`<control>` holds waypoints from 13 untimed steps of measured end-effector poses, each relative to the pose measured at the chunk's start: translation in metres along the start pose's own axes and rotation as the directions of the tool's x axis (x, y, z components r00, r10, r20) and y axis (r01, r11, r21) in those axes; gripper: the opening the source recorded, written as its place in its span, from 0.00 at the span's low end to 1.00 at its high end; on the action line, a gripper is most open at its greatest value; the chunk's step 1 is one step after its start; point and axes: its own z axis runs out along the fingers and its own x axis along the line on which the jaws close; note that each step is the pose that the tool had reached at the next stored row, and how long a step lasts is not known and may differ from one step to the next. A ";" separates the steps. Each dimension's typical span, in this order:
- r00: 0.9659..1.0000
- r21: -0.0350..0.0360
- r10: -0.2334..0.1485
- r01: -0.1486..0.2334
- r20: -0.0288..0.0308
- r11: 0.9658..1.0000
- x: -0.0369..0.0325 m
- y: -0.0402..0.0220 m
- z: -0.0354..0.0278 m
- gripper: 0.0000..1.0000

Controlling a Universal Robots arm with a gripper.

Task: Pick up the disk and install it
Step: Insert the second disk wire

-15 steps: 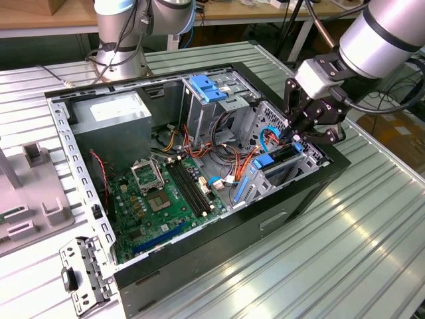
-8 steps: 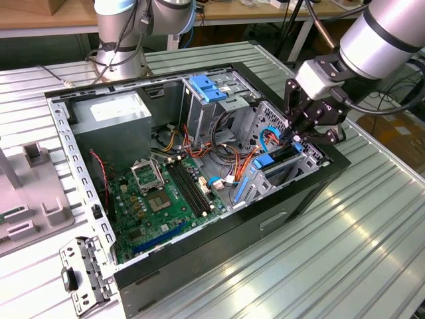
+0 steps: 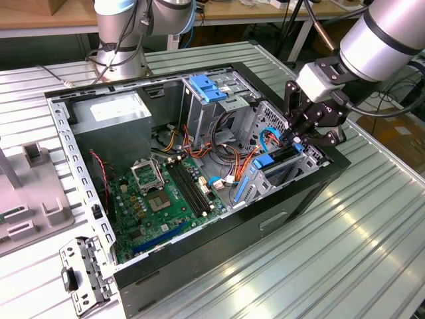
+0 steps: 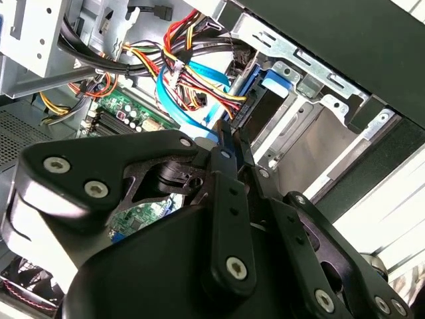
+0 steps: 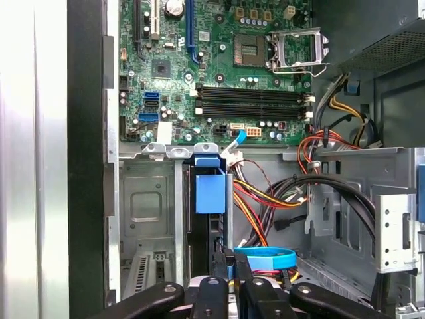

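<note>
Right of frame, your tool, fingers pinched together, presses the disk nearly home in the case's drive bay.

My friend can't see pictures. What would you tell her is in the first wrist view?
A black gripper hangs over the disk, which stands on edge in a metal bay of an open computer. Its fingers are closed together, pushing against the disk's blue-railed end. Beyond lie coloured cables and a green motherboard.
</note>
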 end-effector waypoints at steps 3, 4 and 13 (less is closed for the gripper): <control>1.000 0.000 0.000 0.000 0.000 1.000 0.0002 0.0000 0.0013 0.16; 1.000 0.000 0.000 0.000 0.000 1.000 0.0003 0.0000 0.0017 0.16; 1.000 0.000 -0.002 0.002 0.000 1.000 0.0026 -0.0018 0.0126 0.16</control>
